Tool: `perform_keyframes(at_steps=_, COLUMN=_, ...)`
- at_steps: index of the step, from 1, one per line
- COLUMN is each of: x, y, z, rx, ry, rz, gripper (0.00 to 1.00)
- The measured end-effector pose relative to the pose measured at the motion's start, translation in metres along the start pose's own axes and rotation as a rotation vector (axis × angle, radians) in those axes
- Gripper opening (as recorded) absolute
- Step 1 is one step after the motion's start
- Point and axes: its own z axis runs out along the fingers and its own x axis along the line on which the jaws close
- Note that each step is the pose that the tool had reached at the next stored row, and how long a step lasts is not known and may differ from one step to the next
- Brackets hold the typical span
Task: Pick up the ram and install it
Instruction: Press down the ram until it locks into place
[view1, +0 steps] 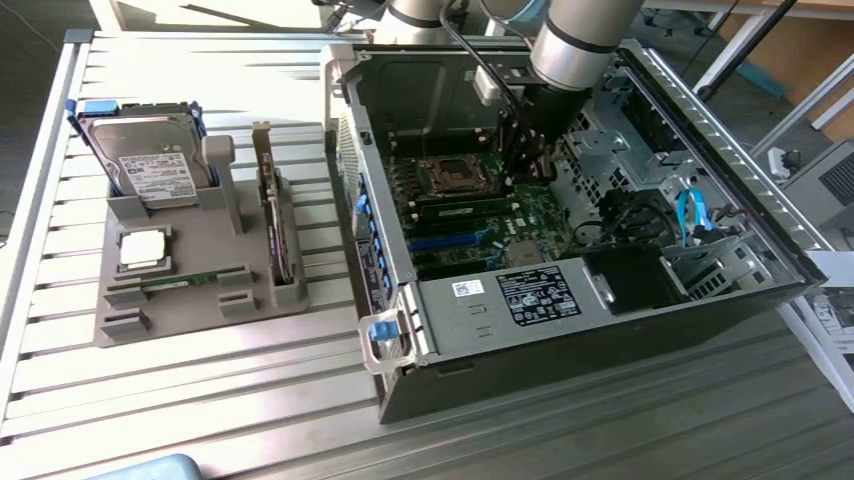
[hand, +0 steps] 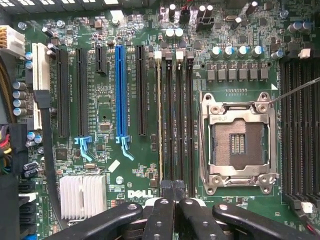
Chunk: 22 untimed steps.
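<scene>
One risk, as I judge it, is that the thin green ram stick (hand: 160, 120), standing edge-on in a black memory slot near the square silver processor socket (hand: 239, 142), is not fully seated, so an off-centre push could bend it. The grey robot arm (view1: 581, 40) reaches steeply down into the open metal computer case (view1: 467, 310). The black gripper (hand: 173, 191) hovers at the slot ends, its fingers closed on nothing.

Closed tool (hand: 172, 192) above motherboard (hand: 105, 100), by ram (hand: 159, 120) in slot.
</scene>
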Motion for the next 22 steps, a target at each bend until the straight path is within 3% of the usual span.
perform_keyframes(at_steps=10, x=-0.001, y=-0.0057, z=0.0065, rx=-0.0033, ry=0.0003, rz=0.0, gripper=0.11)
perform_keyframes(at_steps=16, x=0.0, y=-0.0053, z=-0.0035, rx=-0.003, ry=0.0002, rz=0.0, gripper=0.11)
perform_keyframes(at_steps=22, x=0.0, y=-0.0079, z=-0.0017, rx=-0.0036, ry=0.0019, rz=-0.023, gripper=0.11)
